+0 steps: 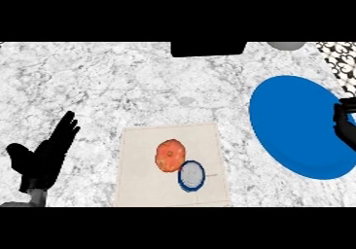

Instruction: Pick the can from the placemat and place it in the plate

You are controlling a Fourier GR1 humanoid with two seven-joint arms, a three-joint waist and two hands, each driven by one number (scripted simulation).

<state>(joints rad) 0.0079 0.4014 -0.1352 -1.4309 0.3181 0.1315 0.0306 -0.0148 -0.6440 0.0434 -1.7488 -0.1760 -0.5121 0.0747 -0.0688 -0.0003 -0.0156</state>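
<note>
- Marble-grey bench (102,82) carries a pale placemat (145,141) near the lower edge of the head view and a blue plate (295,121) to the right, the two well apart.
- Can (191,176), blue-walled with a pale top, stands upright on the placemat's lower right part. It is touching or just beside an orange round object (170,155); which of the two cannot be told.
- Right hand (346,121) shows only in part at the view's right edge, over the plate's right rim and well apart from the can. It has hold of nothing visible, and how far it is open cannot be told.
- Left hand (44,155) rests at the lower left, flat open and pointing up, holding nothing, beside the placemat but apart from it.
- Step in hand, as judged: the approach to the pick. The can is not yet grasped and nothing lies in the plate.
- Next move, as judged: the right hand must cross leftward over the plate to the placemat, descend beside the can and close round its wall. Coming in from the side away from the orange object would avoid knocking it. Lift and carry to the plate follow.
</note>
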